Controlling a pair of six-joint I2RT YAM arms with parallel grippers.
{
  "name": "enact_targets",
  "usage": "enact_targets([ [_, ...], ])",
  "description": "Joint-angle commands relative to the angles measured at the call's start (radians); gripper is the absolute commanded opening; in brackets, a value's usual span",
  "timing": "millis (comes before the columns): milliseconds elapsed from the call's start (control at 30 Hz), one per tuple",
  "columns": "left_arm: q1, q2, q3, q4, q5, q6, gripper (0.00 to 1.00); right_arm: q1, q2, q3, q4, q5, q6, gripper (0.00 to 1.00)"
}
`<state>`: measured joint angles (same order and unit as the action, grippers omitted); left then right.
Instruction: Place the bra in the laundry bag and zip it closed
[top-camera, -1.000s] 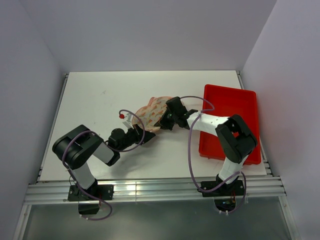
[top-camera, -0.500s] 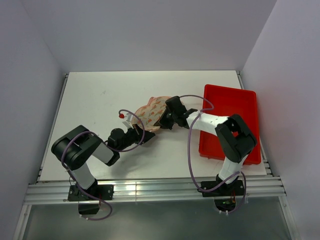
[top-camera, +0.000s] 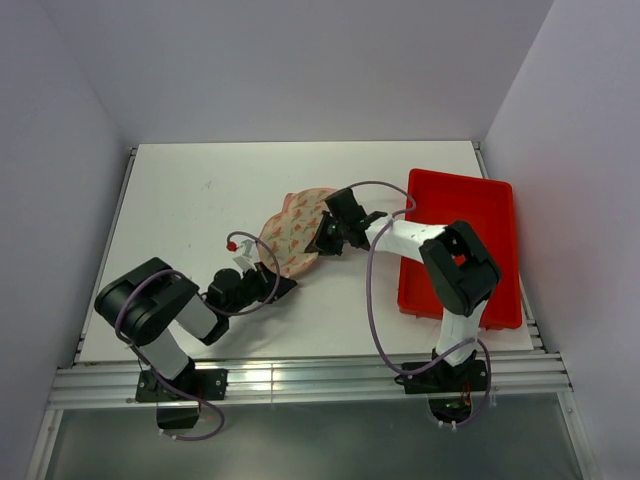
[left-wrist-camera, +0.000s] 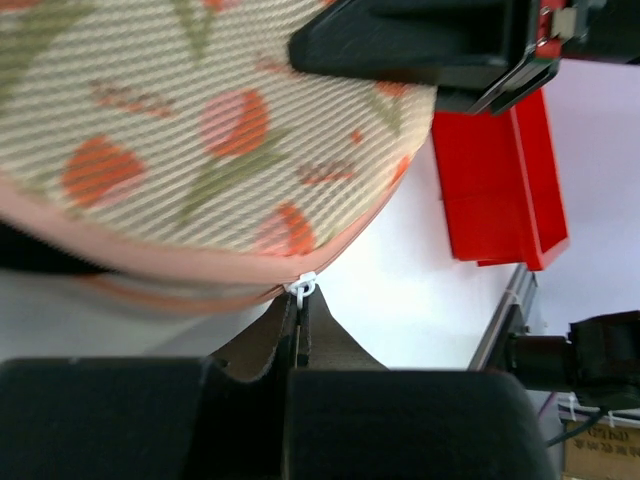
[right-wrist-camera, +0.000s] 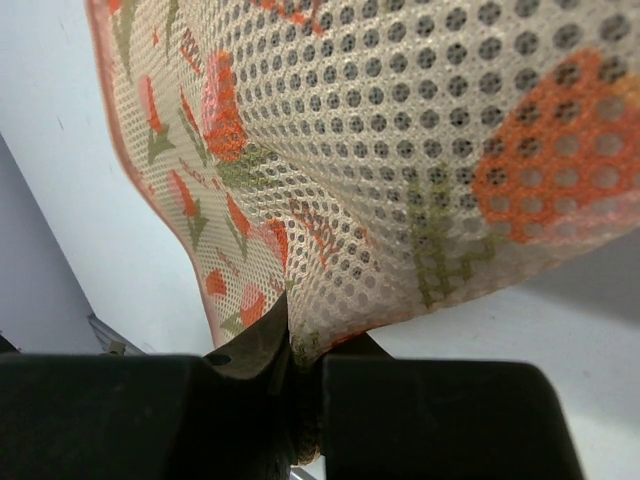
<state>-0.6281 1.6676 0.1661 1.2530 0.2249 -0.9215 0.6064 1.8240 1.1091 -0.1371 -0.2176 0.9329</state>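
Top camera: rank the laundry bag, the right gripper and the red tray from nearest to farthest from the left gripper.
1. laundry bag: in contact, its near rim is pinched in the left gripper.
2. right gripper: across the bag, clamped on its right edge.
3. red tray: farthest, off to the far right, beyond the right gripper.

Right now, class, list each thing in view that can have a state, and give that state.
laundry bag, spread out
left gripper, shut on zipper pull
right gripper, shut on laundry bag edge
red tray, lying flat, open side up
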Motion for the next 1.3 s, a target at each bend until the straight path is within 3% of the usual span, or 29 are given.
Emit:
enact_targets([
  [0, 0.007, -0.037, -0.039, -0.006, -0.051, 0.012, 0.00, -0.028, 0.030, 0.055, -0.009, -0.025, -0.103, 0.00],
  [500, -0.010, -0.206, -0.079, -0.254, -0.147, 0.049, 0.00, -0.065, 0.187, 0.248, -0.105, -0.057, -0.264, 0.01],
  [533, -0.019, -0.210, -0.067, -0.277, -0.153, 0.062, 0.00, -0.063, 0.192, 0.271, -0.114, -0.066, -0.270, 0.07],
  [567, -0.042, -0.218, -0.057, -0.315, -0.159, 0.070, 0.00, -0.060, 0.192, 0.278, -0.117, -0.071, -0.270, 0.22],
  [633, -0.062, -0.218, -0.025, -0.340, -0.174, 0.081, 0.00, -0.057, 0.181, 0.278, -0.114, -0.069, -0.267, 0.32],
  [667, -0.071, -0.213, -0.017, -0.346, -0.173, 0.081, 0.00, -0.056, 0.164, 0.275, -0.117, -0.068, -0.269, 0.43],
  [767, -0.082, -0.181, 0.021, -0.352, -0.164, 0.087, 0.00, -0.053, 0.132, 0.268, -0.136, -0.055, -0.263, 0.56],
  [967, -0.093, -0.111, 0.116, -0.357, -0.130, 0.099, 0.00, -0.050, 0.023, 0.173, -0.130, -0.049, -0.207, 0.68],
  [1267, -0.099, -0.045, 0.240, -0.424, -0.082, 0.141, 0.00, -0.050, -0.135, -0.064, -0.024, -0.081, -0.042, 0.71],
])
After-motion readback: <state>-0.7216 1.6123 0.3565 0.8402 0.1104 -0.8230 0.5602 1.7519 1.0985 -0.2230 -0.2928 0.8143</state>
